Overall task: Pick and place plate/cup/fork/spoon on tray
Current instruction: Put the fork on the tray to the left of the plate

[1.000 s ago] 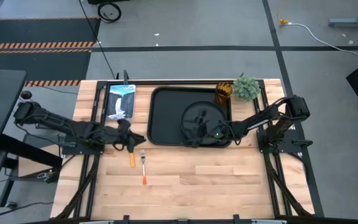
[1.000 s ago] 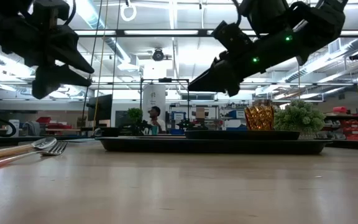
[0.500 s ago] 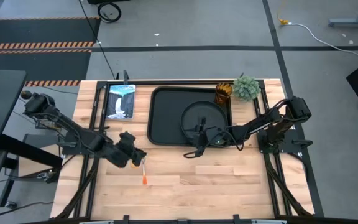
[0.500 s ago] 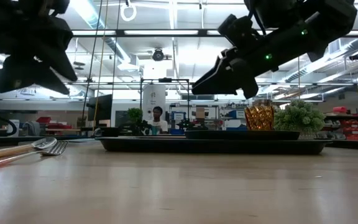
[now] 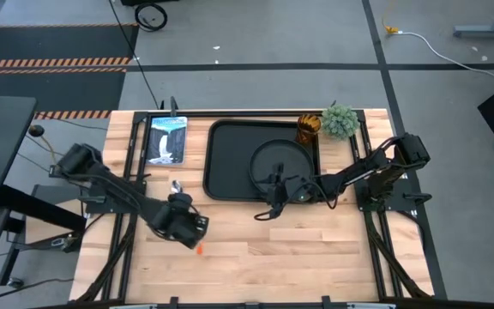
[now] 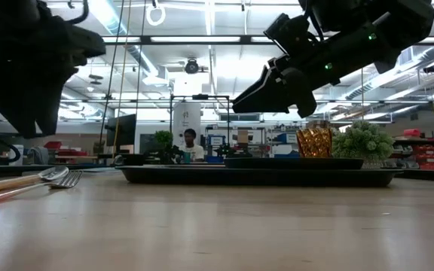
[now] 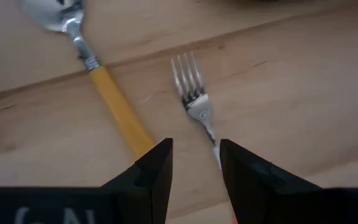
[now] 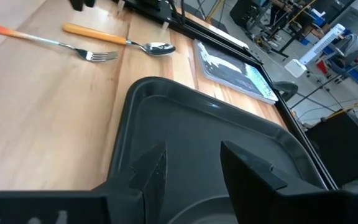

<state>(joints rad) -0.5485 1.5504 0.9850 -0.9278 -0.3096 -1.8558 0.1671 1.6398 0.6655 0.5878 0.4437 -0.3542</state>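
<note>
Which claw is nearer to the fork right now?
Left. The left claw hangs open right above the fork beside the spoon. The right claw, also open, sits over the tray's near edge, by the plate.

Black tray and black plate; amber cup; green plant; beside the tray, yellow-handled spoon, orange-handled fork.

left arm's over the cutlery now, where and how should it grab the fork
Probably the thin handle just behind the tines of the fork, coming straight down from above. It lies flat on the table, apart from the spoon beside it. The left gripper is open and still above the table; once down around the handle, its fingers should close across the narrow width.
</note>
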